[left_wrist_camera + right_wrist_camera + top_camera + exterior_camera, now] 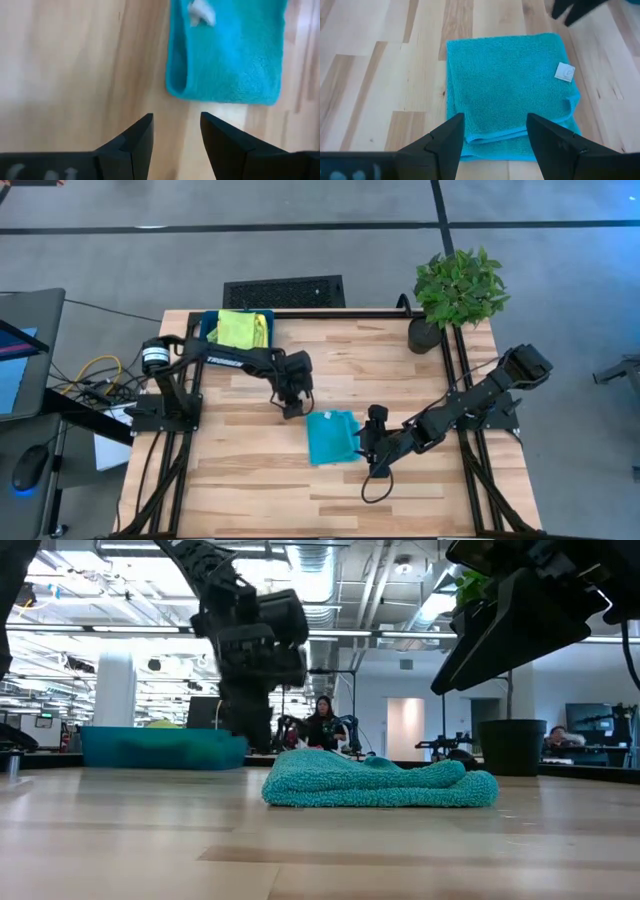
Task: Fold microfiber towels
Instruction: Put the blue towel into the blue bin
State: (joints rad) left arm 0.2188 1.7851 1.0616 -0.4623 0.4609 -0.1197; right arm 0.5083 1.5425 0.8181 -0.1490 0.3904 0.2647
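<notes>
One soft teal microfiber towel [331,437] is seen lying folded into a compact rectangle near the middle of the light wooden slatted table [250,470], a small white label [564,72] showing on its upper layer. This cloth is judged to be largely done, though its edges are not perfectly aligned. Lime green and yellow towels [243,329] are heaped in a rigid dark-teal rectangular tray [209,325] at the far left corner, so most of the folding appears to remain. The left gripper [293,406] is held above the table just far-left of the teal towel, its arm stretched in from the left edge, with the fingers moderately parted and holding nothing. The right gripper [366,442] is poised just right of the towel, its arm angled in from the far right, jaws spread wide and empty. A potted green plant [455,292] is placed at the far right corner.
</notes>
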